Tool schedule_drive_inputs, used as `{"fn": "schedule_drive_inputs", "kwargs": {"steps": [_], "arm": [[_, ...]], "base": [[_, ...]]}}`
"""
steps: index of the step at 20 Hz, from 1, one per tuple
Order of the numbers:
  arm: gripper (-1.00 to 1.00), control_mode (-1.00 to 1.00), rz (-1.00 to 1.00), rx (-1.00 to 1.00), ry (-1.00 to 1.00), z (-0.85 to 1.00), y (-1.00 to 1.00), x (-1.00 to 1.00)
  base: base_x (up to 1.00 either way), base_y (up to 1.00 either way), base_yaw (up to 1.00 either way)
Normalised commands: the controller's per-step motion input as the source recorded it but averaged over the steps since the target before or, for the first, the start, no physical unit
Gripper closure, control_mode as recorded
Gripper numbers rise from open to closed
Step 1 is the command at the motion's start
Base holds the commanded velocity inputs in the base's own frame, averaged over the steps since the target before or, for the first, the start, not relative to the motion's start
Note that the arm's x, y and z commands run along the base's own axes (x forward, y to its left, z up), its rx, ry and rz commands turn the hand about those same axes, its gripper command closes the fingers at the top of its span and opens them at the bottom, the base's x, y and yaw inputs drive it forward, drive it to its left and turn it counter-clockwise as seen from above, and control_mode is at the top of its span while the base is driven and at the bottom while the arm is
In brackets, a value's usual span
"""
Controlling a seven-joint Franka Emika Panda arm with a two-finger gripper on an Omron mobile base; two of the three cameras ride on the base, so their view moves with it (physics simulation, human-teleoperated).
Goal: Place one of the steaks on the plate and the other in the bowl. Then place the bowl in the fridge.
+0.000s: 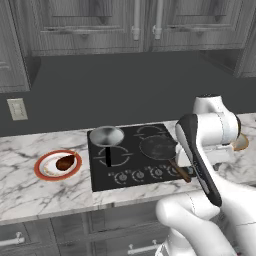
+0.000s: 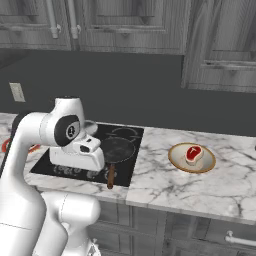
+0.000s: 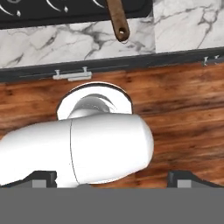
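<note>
Steaks: dark brown [image 1: 65, 162] on plate [image 1: 44, 173], red [image 2: 193, 153] in bowl [image 2: 176, 159], fingers [image 3: 180, 178] spread

Even flat rendered light, faint soft shadows, sharp throughout, no glare

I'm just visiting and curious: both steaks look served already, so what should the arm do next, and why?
Probably reach right toward the bowl. The red steak already lies in it and the brown steak on the plate, so only the bowl's trip to the fridge remains.
</note>
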Motion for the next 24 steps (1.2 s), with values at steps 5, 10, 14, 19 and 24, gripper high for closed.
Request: {"fn": "schedule_drive_inputs", "kwargs": {"steps": [5, 10, 14, 19, 24], "arm": [[-1.00, -1.00, -0.03, -0.01, 0.02, 0.00, -0.03, 0.00], [-1.00, 1.00, 0.00, 0.00, -0.01, 0.00, 0.00, 0.00], [-1.00, 1.00, 0.00, 0.00, 0.00, 0.00, 0.00, 0.00], [-1.00, 1.00, 0.00, 0.00, 0.00, 0.00, 0.00, 0.00], [-1.00, 1.00, 0.00, 0.00, 0.00, 0.00, 0.00, 0.00]], "base": [[0.00, 0.00, 0.00], [-0.11, -0.02, -0.10], [-0.35, -0.01, -0.79], [-0.23, -0.01, -0.84], [-0.04, -0.13, -0.85]]}}
